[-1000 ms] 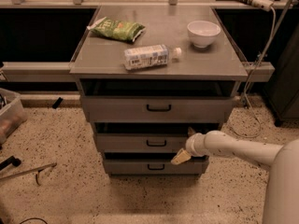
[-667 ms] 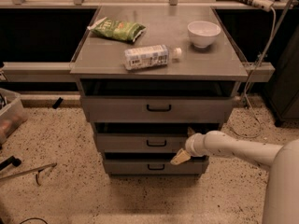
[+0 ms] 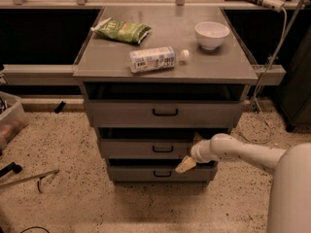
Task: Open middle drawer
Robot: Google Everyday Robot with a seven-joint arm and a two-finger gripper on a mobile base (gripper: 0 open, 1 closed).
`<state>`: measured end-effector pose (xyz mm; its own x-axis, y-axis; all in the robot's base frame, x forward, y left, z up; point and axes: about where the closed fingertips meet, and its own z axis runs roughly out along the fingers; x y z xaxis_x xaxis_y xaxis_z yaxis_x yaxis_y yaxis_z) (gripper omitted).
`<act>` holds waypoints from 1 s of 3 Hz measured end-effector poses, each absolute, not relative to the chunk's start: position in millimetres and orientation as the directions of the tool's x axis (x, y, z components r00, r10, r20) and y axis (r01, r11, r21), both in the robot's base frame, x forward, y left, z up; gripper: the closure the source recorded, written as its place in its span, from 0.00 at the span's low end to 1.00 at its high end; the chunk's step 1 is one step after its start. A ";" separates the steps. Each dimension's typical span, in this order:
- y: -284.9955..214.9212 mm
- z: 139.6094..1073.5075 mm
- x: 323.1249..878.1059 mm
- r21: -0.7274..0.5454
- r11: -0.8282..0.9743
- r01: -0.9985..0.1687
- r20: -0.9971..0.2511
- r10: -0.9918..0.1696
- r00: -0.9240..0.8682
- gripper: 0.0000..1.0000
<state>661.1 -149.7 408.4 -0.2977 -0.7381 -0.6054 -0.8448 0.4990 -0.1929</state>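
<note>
The grey metal cabinet (image 3: pixel 165 64) has three drawers. The middle drawer (image 3: pixel 131 148) has a flat grey front and a small black loop handle (image 3: pixel 163 149), and a dark gap shows above its front. My gripper (image 3: pixel 185 164) reaches in from the right on a white arm (image 3: pixel 238 152). Its pale tip sits just right of and slightly below the middle drawer's handle, over the seam with the lowest drawer (image 3: pixel 160 173). It is not on the handle.
On the cabinet top lie a green snack bag (image 3: pixel 121 30), a plastic bottle on its side (image 3: pixel 154 59) and a white bowl (image 3: pixel 212 34). The top drawer (image 3: pixel 164 113) stands above. A plastic bin (image 3: pixel 10 119) and tools (image 3: pixel 29 177) sit on the floor at left.
</note>
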 end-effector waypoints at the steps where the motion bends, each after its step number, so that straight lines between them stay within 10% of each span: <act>1: -149.7 411.6 661.1 -0.193 0.499 -0.845 -0.605 -0.738 -0.298 0.00; 3: -139.1 453.9 581.2 -0.054 0.412 -0.910 -0.625 -0.725 -0.291 0.00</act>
<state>581.2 -139.1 453.9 -0.2907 -0.7246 -0.6248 -0.9097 0.4118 -0.0542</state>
